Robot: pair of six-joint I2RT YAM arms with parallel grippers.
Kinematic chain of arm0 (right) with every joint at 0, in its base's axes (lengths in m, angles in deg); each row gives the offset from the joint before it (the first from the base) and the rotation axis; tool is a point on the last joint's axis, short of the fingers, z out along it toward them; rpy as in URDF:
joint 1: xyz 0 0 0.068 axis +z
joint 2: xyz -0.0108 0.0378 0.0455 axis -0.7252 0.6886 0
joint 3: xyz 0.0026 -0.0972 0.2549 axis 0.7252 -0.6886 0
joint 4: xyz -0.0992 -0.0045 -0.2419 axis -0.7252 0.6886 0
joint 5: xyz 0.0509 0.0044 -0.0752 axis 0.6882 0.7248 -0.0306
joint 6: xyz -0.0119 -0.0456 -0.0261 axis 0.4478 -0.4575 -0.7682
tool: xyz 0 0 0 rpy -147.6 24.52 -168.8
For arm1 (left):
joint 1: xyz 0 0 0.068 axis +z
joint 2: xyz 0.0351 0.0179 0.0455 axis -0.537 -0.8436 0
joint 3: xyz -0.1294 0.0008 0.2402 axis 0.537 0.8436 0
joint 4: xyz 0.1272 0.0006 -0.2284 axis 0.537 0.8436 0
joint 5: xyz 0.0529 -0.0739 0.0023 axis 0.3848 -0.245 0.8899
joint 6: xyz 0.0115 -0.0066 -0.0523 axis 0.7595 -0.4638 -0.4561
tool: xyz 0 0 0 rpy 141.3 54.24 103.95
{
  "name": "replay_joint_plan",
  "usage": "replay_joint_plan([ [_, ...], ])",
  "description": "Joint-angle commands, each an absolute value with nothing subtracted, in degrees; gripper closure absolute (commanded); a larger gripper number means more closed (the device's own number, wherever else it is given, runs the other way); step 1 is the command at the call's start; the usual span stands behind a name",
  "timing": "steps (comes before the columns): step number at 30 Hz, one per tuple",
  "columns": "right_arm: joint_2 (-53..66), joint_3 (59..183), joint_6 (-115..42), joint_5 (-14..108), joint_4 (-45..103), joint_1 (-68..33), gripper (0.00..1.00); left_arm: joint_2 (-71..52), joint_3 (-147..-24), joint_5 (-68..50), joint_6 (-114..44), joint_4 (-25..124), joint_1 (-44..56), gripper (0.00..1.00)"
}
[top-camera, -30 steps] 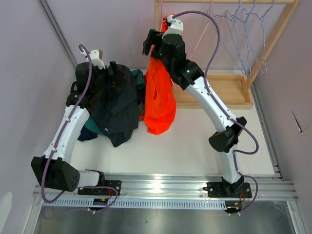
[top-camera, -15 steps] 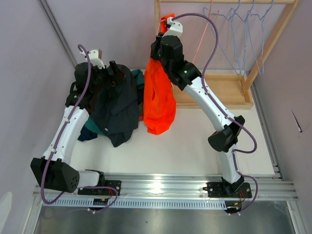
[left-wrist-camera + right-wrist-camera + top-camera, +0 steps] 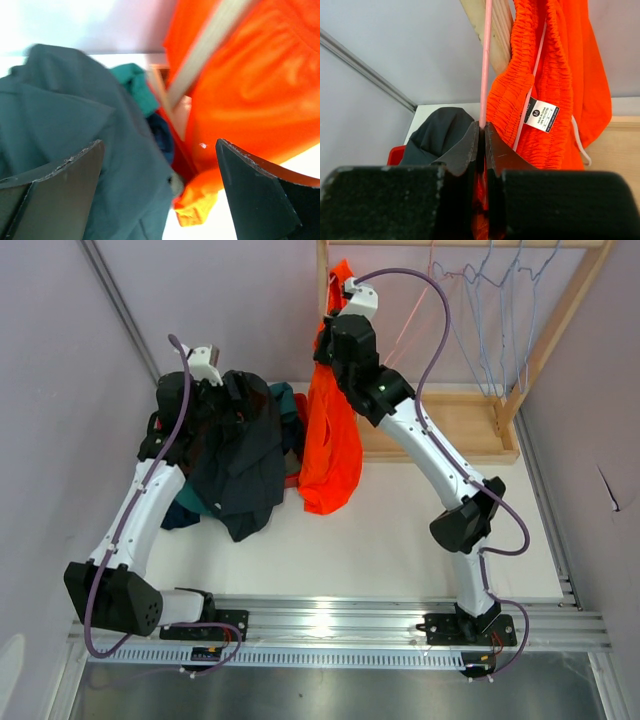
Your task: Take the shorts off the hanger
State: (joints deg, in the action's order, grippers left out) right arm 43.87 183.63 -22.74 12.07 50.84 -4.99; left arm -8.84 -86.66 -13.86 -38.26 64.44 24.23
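Note:
Bright orange shorts (image 3: 330, 440) hang from a thin pink hanger (image 3: 485, 60) at the rack's left post; their elastic waistband (image 3: 555, 75) and white label show beside my right fingers. My right gripper (image 3: 481, 125) is shut on the hanger's pink wire, high up at the post (image 3: 328, 312). Charcoal grey shorts (image 3: 240, 455) lie on the pile of clothes by my left gripper. My left gripper (image 3: 160, 145) stands wide open with nothing between its fingers, looking past the grey cloth (image 3: 65, 120) at teal shorts (image 3: 135, 82), navy shorts (image 3: 162, 135) and the orange ones (image 3: 250, 90).
The wooden rack (image 3: 560, 310) stands at the back right on a wooden base (image 3: 450, 425), and several bare wire hangers (image 3: 500, 300) hang from its bar. A red bin (image 3: 395, 155) sits under the pile of clothes at the left. Walls close in on both sides.
My right gripper has closed on the pink hanger wire and sunk a little. The left arm has barely moved.

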Motion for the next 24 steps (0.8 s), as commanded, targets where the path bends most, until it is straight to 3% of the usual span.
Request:
replay_joint_plan([
  [1,36.71,183.23,-26.96,11.21,43.43,-4.38,1.00,-5.80,-85.61,-23.62,-36.68,59.36,22.56,0.01],
  [10,27.67,178.32,-31.27,9.80,41.41,-4.30,1.00,-2.20,-82.36,-39.09,-38.62,50.14,18.18,0.01],
  [15,22.48,171.20,-32.24,8.66,38.95,-4.38,1.00,-1.05,-87.17,-35.50,-34.13,54.86,5.45,0.01],
  [24,12.55,158.45,-28.73,7.96,34.82,-2.80,1.00,-3.59,-90.17,-25.84,-35.98,49.68,-10.39,0.01],
])
